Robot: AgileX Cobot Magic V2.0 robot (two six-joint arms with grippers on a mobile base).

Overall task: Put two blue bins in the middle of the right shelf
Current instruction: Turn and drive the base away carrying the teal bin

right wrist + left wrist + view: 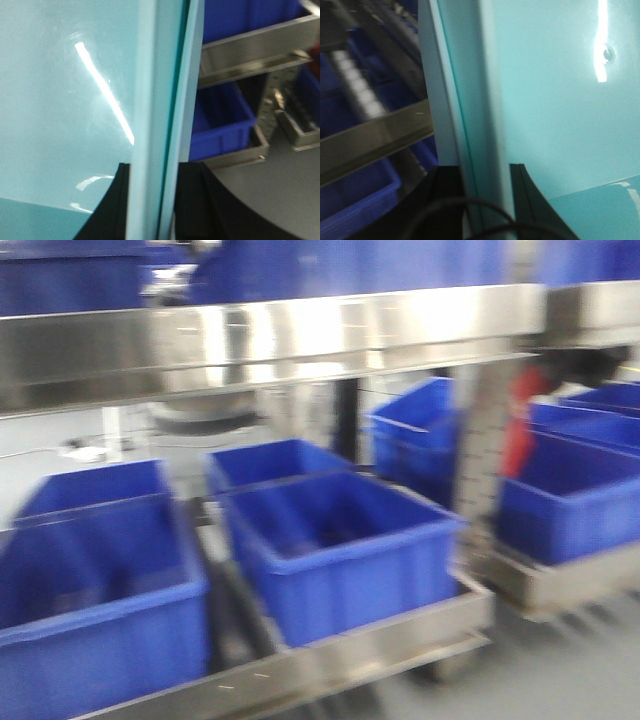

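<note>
L gripper [487,205]: black fingers [445,200] either side of thick top rim of pale aqua smooth-walled plastic bin [560,100], clamped on it

R gripper [150,210]: same, pinched on aqua rim

Rim edge looks doubled in both wrist views; can't tell if one bin or two nested

Bin held up near rack, not resting on any tier in view

Front view, blurred: shiny stainless steel shelf tier w/ wide front rail [270,340] across top; royal-blue ribbed plastic bins [340,540] on lower tier, front edge, centre & left; second rack [560,580] at right, more dark blue bins
</note>
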